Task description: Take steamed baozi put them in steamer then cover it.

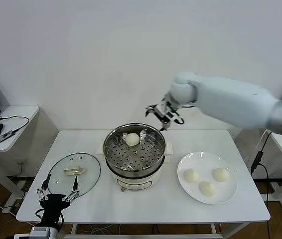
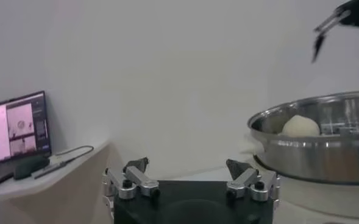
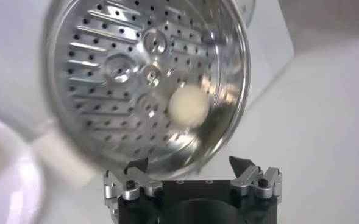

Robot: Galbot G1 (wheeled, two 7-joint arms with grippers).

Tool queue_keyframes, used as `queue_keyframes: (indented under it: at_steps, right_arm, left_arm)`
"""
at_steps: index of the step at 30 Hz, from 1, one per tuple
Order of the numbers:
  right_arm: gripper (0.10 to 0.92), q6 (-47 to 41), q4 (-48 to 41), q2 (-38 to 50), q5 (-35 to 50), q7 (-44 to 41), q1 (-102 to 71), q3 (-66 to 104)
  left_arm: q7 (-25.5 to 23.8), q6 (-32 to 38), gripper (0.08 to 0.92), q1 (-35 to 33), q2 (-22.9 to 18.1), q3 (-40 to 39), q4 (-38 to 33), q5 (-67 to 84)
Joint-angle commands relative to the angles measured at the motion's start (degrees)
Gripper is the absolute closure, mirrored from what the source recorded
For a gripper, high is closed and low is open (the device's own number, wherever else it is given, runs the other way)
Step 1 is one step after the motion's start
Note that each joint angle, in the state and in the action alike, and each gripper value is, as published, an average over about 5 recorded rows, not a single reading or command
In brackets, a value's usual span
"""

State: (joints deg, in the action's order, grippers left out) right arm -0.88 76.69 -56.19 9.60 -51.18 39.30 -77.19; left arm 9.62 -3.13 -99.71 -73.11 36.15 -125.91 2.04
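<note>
bright, even, diffuse light in all views; white wall + table (image 1: 230,199) look a bit washed out. shadows soft and faint, e.g. under the steamer (image 1: 135,158) and plate (image 1: 230,191). steel tray and rim catch specular glare, esp. in right wrist view (image 3: 149,79). head view sharp except the motion-blurred right arm, w/ no obvious edge distortion. right wrist view soft overall: baozi (image 3: 189,105) blurred, plate at the edge a hazy smear, only near fingers (image 3: 133,182) crisp. left wrist view: fingers (image 2: 136,176) in focus, monitor (image 2: 14,128) slightly soft.
</note>
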Motion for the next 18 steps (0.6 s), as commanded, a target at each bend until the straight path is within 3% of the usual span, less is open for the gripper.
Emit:
queue_keyframes:
  at_steps: [1,9,18]
  right_arm:
    - [0.203,-18.35,20.84,24.64,7.25,-0.57,4.53,-2.53]
    - [0.203,-21.07,25.67,34.35,2.54,0.53,-6.52,1.25]
    - [0.203,-21.64,20.90,31.16,-1.31,1.77,-20.43,5.53]
  left_arm:
    - [0.02,-1.97,0.177,0.19,0.99,-0.40,-0.34,-0.15]
    - [0.02,-2.14,0.177,0.60,1.80,-1.05,1.16,-0.40]
    - [0.00,-2.25,0.177,0.85,1.39,-0.73,2.01,-0.69]
